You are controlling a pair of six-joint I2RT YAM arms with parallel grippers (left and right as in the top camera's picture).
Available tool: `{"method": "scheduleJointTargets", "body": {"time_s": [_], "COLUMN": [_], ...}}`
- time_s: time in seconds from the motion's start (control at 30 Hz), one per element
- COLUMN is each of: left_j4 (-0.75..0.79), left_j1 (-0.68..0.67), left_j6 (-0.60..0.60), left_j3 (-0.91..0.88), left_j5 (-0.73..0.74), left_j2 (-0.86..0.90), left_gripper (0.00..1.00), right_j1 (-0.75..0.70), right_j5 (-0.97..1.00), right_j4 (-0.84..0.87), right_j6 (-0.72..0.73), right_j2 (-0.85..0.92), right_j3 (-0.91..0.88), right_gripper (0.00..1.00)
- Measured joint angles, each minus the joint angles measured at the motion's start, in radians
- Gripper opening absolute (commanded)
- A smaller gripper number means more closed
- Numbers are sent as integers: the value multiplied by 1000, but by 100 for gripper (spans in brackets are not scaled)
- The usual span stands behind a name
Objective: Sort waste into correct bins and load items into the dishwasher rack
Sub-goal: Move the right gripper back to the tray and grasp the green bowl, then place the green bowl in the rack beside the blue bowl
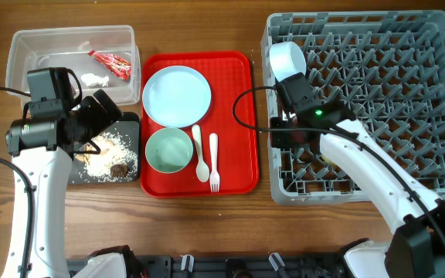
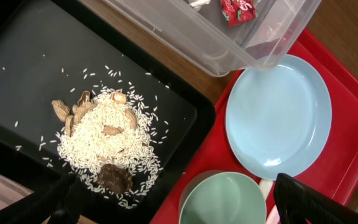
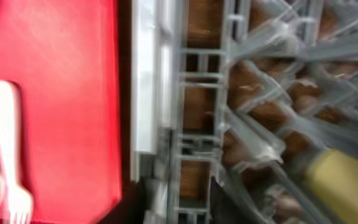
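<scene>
The clear tub [image 1: 22, 46] holds the red-and-white wrapper [image 1: 113, 64] and a white scrap [image 1: 93, 79]; the wrapper also shows in the left wrist view [image 2: 238, 9]. The black tray [image 2: 30, 68] holds rice and brown food scraps [image 2: 104, 143]. My left gripper [image 1: 103, 116] is open and empty above the tray's right edge. The pale blue plate [image 1: 176, 95], green bowl [image 1: 168, 150], spoon [image 1: 199, 154] and fork [image 1: 214, 162] lie on the red tray. A pale blue bowl [image 1: 288, 58] and a yellow cup [image 3: 344, 180] sit in the grey rack [image 1: 392, 46]. My right gripper [image 3: 182, 199] is blurred, fingers apart over the rack's left wall.
The red serving tray [image 1: 238, 116] lies between the black tray and the rack. The green bowl [image 2: 225, 199] sits to the right of the left gripper's fingers. The right arm's cable loops over the red tray's right edge. Bare wood table lies along the front.
</scene>
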Motion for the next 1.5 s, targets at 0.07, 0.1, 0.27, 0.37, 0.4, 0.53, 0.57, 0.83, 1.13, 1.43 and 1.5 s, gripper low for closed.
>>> {"method": "scheduleJointTargets", "body": {"time_s": [0.07,0.1,0.27,0.37,0.4,0.53,0.57,0.83,1.13,1.43,1.5], "left_j4": [-9,-34,-176,-224,-229,-234,-234,-234,-223,-201,-200], "left_j1": [0,0,0,3,4,13,13,13,13,13,13], "left_j6": [0,0,0,0,0,0,0,0,0,0,0], "left_j3": [0,0,0,0,0,0,0,0,0,0,0], "left_j5": [0,-3,-56,-78,-79,-86,-86,-86,-86,-86,-86], "left_j2": [0,0,0,0,0,0,0,0,0,0,0], "left_gripper": [100,100,100,100,100,100,100,100,100,100,100], "right_j1": [5,6,50,176,209,332,348,386,289,125,61], "right_j5": [31,6,-260,-314,-320,-312,-307,-283,-89,417,469], "right_j4": [5,48,135,146,152,225,235,292,194,172,207], "right_j6": [-38,-73,-119,-65,-45,63,84,220,200,94,37], "right_j2": [-1,-2,8,137,175,336,362,474,256,-67,-67], "right_j3": [118,180,245,245,245,245,245,245,242,242,242], "right_gripper": [51,51,51,50,50,50,47,4,4,4,4]}}
